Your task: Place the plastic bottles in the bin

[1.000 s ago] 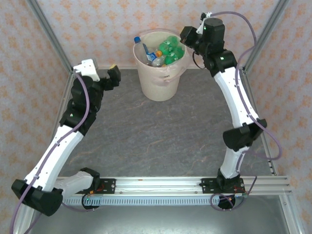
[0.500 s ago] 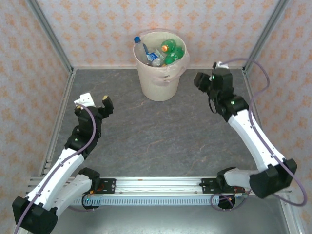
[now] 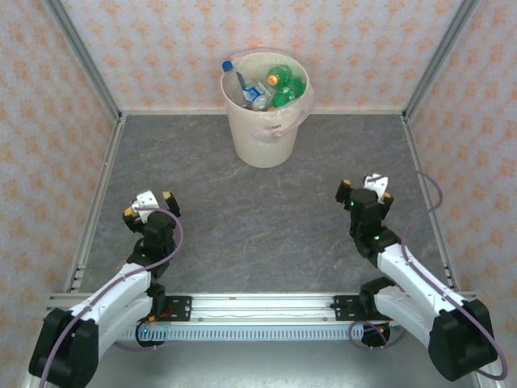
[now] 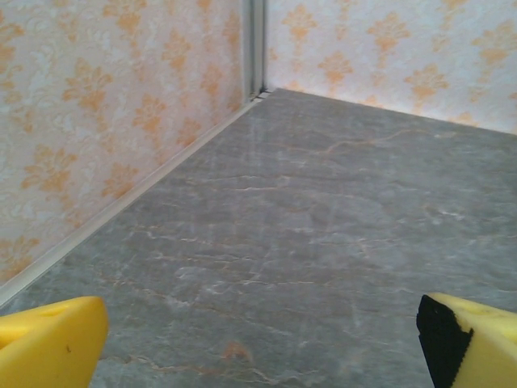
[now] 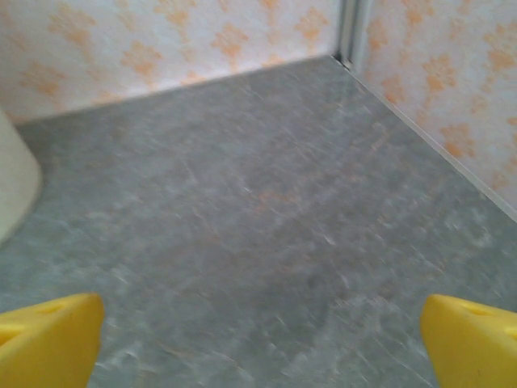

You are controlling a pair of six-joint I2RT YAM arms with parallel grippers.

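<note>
Overhead, a grey marble-patterned tabletop sits inside walls of orange-patterned wallpaper. At the far edge stands the cream bin, holding the plastic bottles, green and clear, one perhaps orange-capped. My left gripper and right gripper hover low near my bases, well apart from the bin, fingers spread wide, holding nothing.

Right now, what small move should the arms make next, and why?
Likely only a retreat to rest: every plastic bottle I can see lies inside the bin, and the left gripper and right gripper are open and hold nothing.
</note>
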